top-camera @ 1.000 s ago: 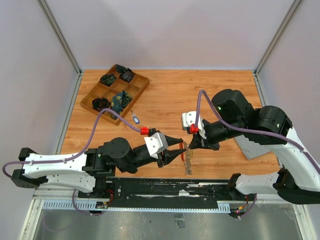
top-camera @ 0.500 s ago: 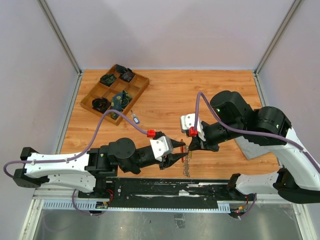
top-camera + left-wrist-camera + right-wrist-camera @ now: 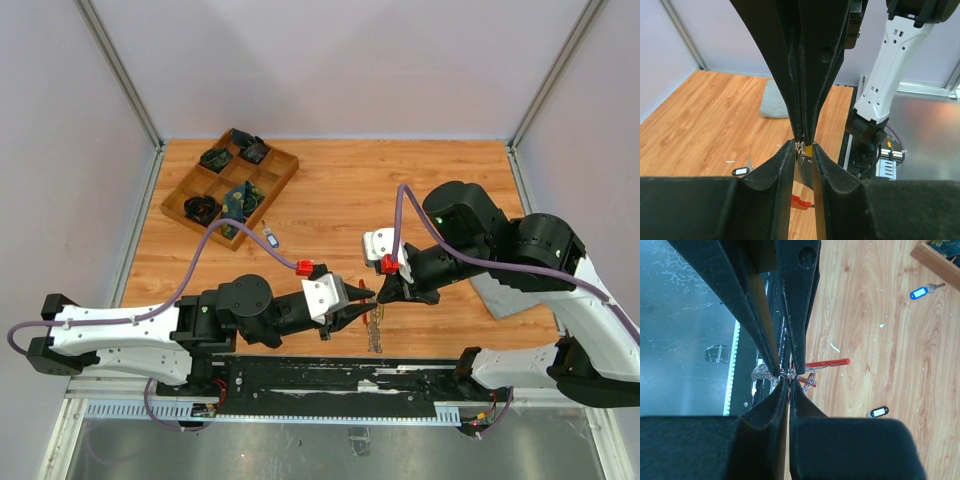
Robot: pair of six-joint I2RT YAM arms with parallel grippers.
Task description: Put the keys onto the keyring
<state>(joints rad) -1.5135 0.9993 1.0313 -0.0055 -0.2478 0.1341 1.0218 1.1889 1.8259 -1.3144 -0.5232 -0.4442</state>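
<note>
The wooden desk [image 3: 330, 190] carries everything, and the two arms reach in from its near edge to meet just in front of their bases. The left arm [image 3: 120, 335] stretches low towards the right, while the right arm [image 3: 520, 250] folds back towards the left. A wooden tray [image 3: 200, 229] with compartments of dark items sits at the far left corner, well apart from the arms. A grey cloth [image 3: 495, 298] lies partly under the right arm. The keyring [image 3: 376, 330] is at the near middle of the desk, running from the spot where both sets of fingertips meet down towards the near edge. In the right wrist view its silvery loops bunch at that spot, and its red part [image 3: 827, 363] sticks out to one side. The left gripper [image 3: 366, 300] has its fingers drawn almost together, leaving a slim gap, and the tips are closing on a small yellow key [image 3: 809, 149] beside a bit of silver metal. The right gripper [image 3: 381, 295] has its fingers pressed nearly flat together, nipping the keyring's silver loops tip to tip with the left fingers. A blue-tagged key [image 3: 268, 237] lies loose just beside the tray, and a black-tagged key [image 3: 878, 412] lies loose on the desk near the grippers.
</note>
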